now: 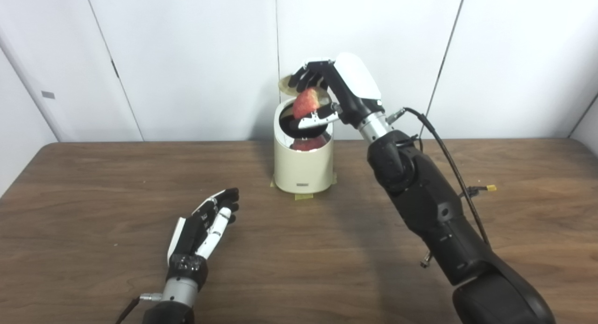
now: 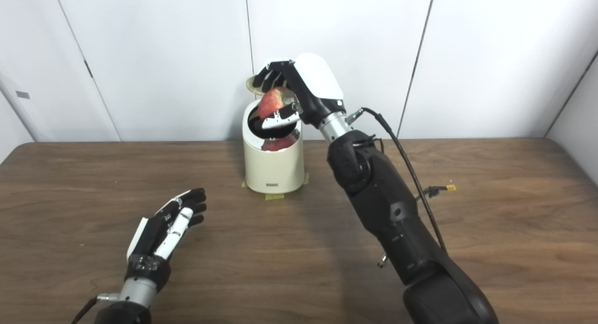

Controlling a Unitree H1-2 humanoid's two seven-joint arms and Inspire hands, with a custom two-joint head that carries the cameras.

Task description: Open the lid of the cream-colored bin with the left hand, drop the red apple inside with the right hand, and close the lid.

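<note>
The bin point(image 1: 303, 167) stands upright near the far edge of the tabletop point(image 1: 117, 184), with bits of tape point(image 1: 304, 196) showing at its base. Its lid point(image 1: 286, 83) is up, tilted back behind the opening, and only a sliver of it shows past the fingers. The right hand point(image 1: 327, 93) is over the open mouth of the bin, its fingers and thumb curled around the apple point(image 1: 305, 103), which sits just above the rim and has not dropped in. A red shape shows lower down on the shiny inner wall of the bin (whether that is a reflection or something inside cannot be told). The right arm point(image 1: 420, 198) reaches across the tabletop to the bin, a black cable point(image 1: 448, 156) looping along its side. The left hand point(image 1: 205, 223) is low over the tabletop, well apart from the bin and nearer the camera, holding nothing, its fingers stretched forward and loosely apart.
</note>
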